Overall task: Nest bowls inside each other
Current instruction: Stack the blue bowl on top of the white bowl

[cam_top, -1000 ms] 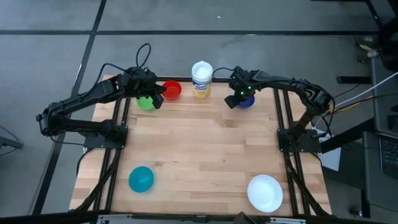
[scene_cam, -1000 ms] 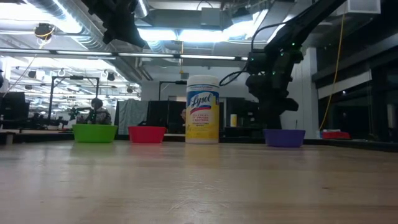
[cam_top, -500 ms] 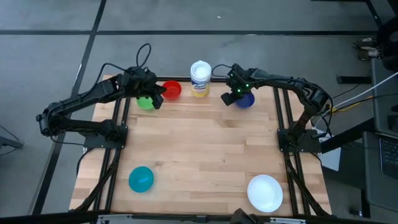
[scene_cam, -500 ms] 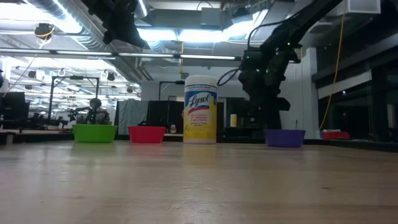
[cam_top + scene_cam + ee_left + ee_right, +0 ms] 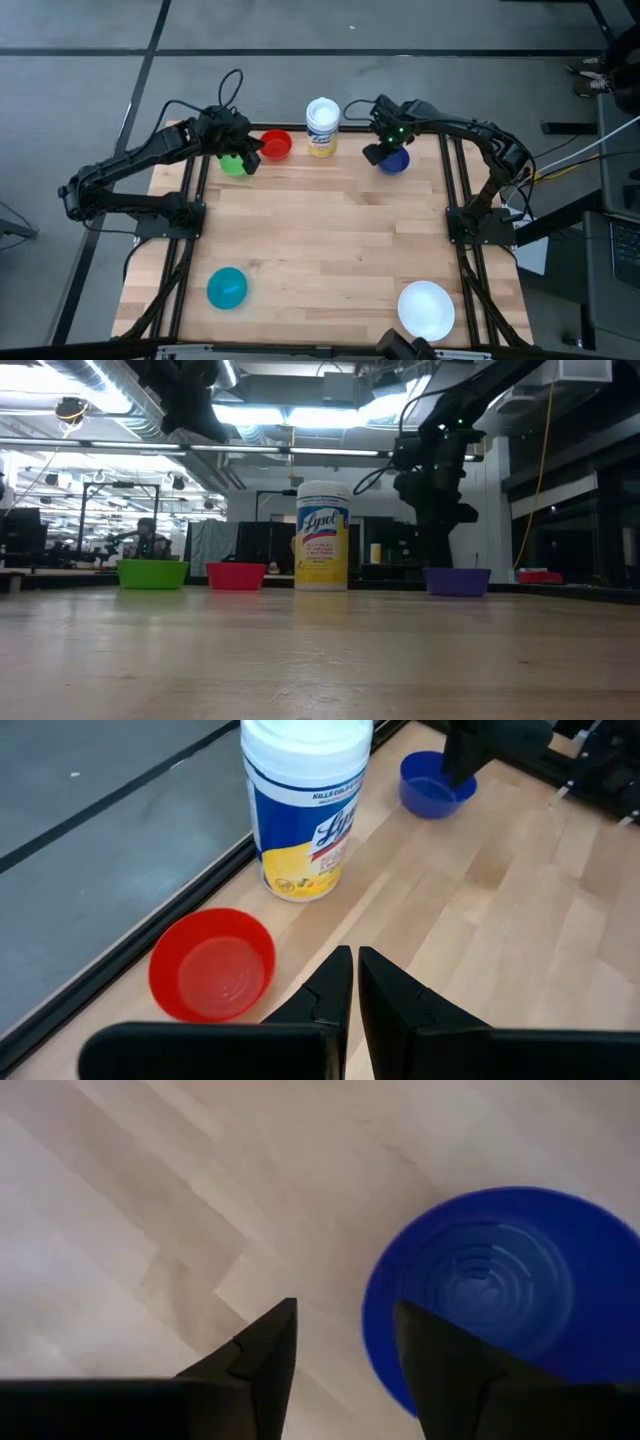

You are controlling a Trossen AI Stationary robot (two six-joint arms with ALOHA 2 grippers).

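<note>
Five small round plastic bowls sit apart on the pale wooden slatted table, none nested, all upright with mouths facing up; being round, they show no long axis. Three stand along the far edge: the green plastic bowl, the red plastic bowl just beside it, and the dark blue plastic bowl toward the right. One white cylindrical wipes tub with a yellow label stands upright between the red and dark blue bowls. The cyan plastic bowl rests near the front left corner, and the white plastic bowl, the largest, near the front right.

Two dark arms work the far edge. The left gripper hangs above the green bowl, its fingers pressed almost together and empty. The right gripper hovers just over the dark blue bowl's rim, fingers parted with one on either side of the rim, gripping nothing.
</note>
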